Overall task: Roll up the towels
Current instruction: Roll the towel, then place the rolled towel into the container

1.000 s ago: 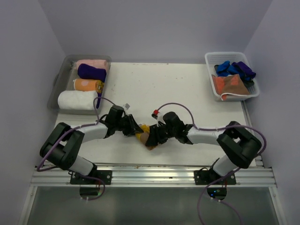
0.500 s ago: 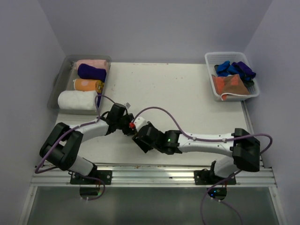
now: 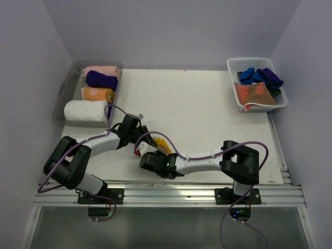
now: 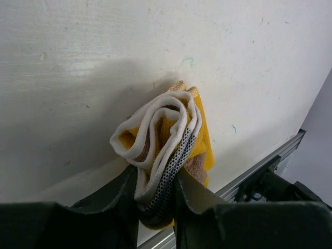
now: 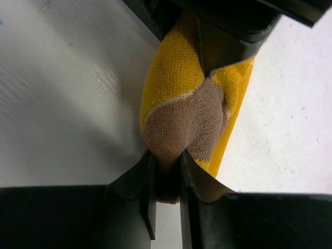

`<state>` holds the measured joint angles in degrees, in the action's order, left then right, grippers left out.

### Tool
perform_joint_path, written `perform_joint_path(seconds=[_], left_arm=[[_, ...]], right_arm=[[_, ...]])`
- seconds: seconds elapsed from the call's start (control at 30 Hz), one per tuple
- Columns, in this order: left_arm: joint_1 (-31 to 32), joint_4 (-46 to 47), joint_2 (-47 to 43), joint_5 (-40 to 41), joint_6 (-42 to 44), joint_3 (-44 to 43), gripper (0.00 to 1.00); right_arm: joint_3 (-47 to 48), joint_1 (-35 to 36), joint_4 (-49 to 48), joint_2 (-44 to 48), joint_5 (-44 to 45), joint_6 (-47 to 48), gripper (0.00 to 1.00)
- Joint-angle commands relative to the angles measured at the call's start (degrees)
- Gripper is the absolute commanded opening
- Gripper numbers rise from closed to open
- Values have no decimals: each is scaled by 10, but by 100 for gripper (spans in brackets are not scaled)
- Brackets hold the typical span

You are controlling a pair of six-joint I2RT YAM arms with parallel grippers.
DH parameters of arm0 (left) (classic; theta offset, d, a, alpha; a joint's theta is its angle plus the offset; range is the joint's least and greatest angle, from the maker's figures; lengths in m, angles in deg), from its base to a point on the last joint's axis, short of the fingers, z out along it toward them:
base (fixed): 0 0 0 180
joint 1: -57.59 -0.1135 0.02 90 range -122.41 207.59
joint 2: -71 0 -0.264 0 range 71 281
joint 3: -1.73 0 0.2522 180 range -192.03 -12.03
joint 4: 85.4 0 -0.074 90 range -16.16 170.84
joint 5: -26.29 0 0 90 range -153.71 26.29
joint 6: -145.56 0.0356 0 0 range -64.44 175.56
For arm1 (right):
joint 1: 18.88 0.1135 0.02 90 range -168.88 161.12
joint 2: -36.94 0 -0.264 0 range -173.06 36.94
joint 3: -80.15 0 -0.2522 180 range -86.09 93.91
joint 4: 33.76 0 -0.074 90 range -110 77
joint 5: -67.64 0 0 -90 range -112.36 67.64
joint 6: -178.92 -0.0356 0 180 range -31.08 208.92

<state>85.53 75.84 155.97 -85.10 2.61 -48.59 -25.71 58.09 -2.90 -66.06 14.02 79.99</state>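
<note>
You have the mustard-yellow towel [image 4: 166, 129] gripped from both ends, low over the near middle of the table [image 3: 207, 114], close to the front rail. The left hand [image 4: 155, 181] is closed on one end of it and the right hand [image 5: 167, 168] is clamped on the other.

It is soft looped terry, bunched into a loose roll. The left wrist view looks into the roll's end, where the layers curl in a spiral. It also shows a white hem and a strip of dark dotted print running down into the fingers. The right wrist view shows none of that. There you see a smooth yellow flank and a dull brown terry patch nipped between the fingers, with a left finger pressing on the far end.

The long axis runs from one hand straight to the other. The top view gives only a sliver of yellow between the wrists, so its heading across the table is unclear.

The clear tray [image 3: 63, 93] holds pink [image 3: 102, 71], purple [image 3: 101, 80], orange [image 3: 95, 94] and white [image 3: 84, 110] rolls. The slotted basket [image 3: 252, 58] holds crumpled blue [image 3: 249, 75] and rust-brown [image 3: 254, 93] cloths.
</note>
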Motion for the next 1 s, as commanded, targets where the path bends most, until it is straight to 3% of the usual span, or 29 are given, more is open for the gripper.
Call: perform_joint_path(seconds=[0.0, 0.03, 0.1, 0.2, 0.23, 0.33, 0.63, 0.97], left_arm=[[4, -26, -20, 8, 7, -18, 31], [4, -28, -23, 8, 7, -18, 33], [3, -36, -36, 12, 8, -23, 38], [-7, -45, -59, 13, 15, -29, 53], [-10, -52, -64, 14, 18, -32, 62], [-23, -65, -84, 23, 22, -42, 74], [-25, -20, -91, -6, 0, -12, 79], [-5, 75, -31, -39, -32, 24, 79]], right_arm=[[-12, -20, -20, -5, -10, -37, 8], [-19, -25, -36, 2, -21, -42, 1], [-44, -49, -52, 23, -68, -51, 0], [-84, -84, -100, 67, -153, -59, 0], [-93, -93, -120, 78, -175, -62, 0], [-121, -132, -152, 109, -266, -76, 0], [-184, -225, -277, 132, -490, -172, 0], [-249, -292, -406, 122, -605, -264, 0]])
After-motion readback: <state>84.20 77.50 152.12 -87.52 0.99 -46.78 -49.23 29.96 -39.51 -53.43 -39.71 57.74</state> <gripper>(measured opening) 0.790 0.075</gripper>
